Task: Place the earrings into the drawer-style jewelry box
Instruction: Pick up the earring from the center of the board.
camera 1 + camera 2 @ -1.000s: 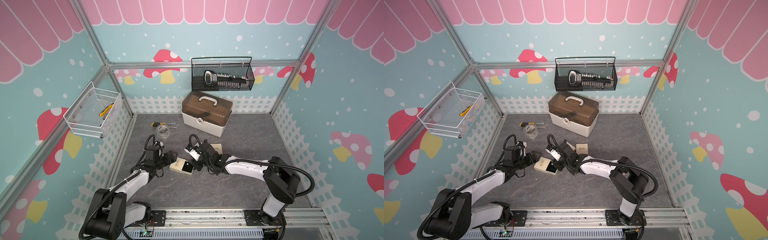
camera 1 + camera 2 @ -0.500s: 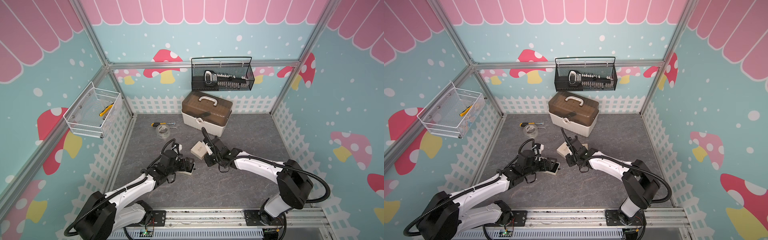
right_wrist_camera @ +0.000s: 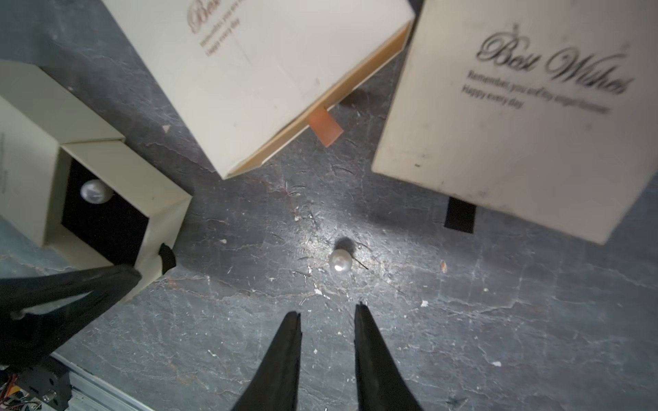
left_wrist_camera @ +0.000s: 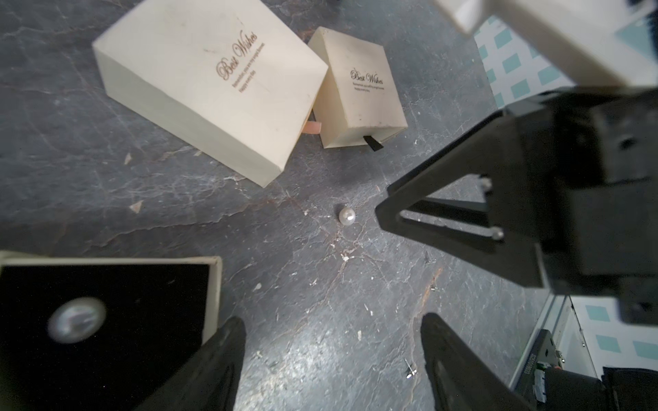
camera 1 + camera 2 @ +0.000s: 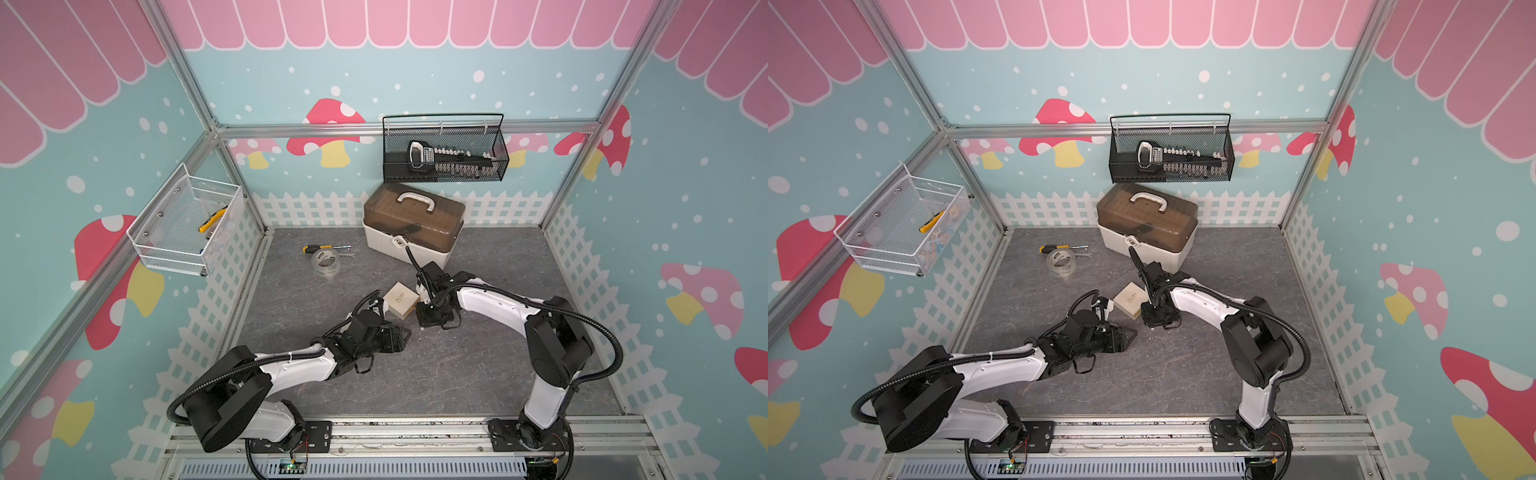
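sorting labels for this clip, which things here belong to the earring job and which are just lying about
Job: floor earring; drawer earring; open jewelry box; left gripper; right gripper.
Lying about: peach-tabbed shut box; black-tabbed shut box; toolbox; tape roll; screwdriver; black basket; white basket.

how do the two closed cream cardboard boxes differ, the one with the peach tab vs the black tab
The peach-tabbed cream cardboard box is about the same size as the black-tabbed cream cardboard box. The peach-tabbed box's script is brown; the black-tabbed box's is black. Both are closed and read "Best Wishes".
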Controlling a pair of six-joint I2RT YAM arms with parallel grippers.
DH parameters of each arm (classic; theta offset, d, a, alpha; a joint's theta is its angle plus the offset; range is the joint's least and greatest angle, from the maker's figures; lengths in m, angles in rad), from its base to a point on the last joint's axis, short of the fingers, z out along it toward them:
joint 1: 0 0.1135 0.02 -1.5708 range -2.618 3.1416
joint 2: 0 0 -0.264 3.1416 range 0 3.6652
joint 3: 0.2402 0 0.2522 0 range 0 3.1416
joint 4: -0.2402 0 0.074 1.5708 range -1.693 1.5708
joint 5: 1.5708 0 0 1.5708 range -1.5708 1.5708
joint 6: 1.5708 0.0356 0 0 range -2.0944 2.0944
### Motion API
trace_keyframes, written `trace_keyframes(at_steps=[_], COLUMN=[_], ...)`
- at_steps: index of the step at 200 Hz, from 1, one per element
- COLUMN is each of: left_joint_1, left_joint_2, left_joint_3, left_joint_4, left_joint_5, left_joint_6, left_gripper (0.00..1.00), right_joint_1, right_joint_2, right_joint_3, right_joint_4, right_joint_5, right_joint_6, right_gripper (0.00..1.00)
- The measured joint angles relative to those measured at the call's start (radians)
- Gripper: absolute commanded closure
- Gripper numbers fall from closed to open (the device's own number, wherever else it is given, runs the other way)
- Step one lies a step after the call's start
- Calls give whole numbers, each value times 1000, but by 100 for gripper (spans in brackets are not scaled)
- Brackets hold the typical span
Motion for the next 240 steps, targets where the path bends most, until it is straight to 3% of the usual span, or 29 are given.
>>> trace_keyframes(at_steps=[67,138,240], left_joint_1=[-2,-2,-2], left_joint_2=[16,16,16], left_joint_3=[15,15,15], left_joint_4=[30,42,48], left_joint_5=[-5,-8,-8], left_joint_6=[-10,-13,-13], left_gripper=[22,23,23], right_joint_1=[-4,-5,-5], right_joint_2=[126,158,181], right_joint_3=[68,98,117], right_joint_4=[-49,-64,-79], right_joint_5=[-7,1,8], right_joint_6=[-1,-1,-2], right_gripper=[72,73,83])
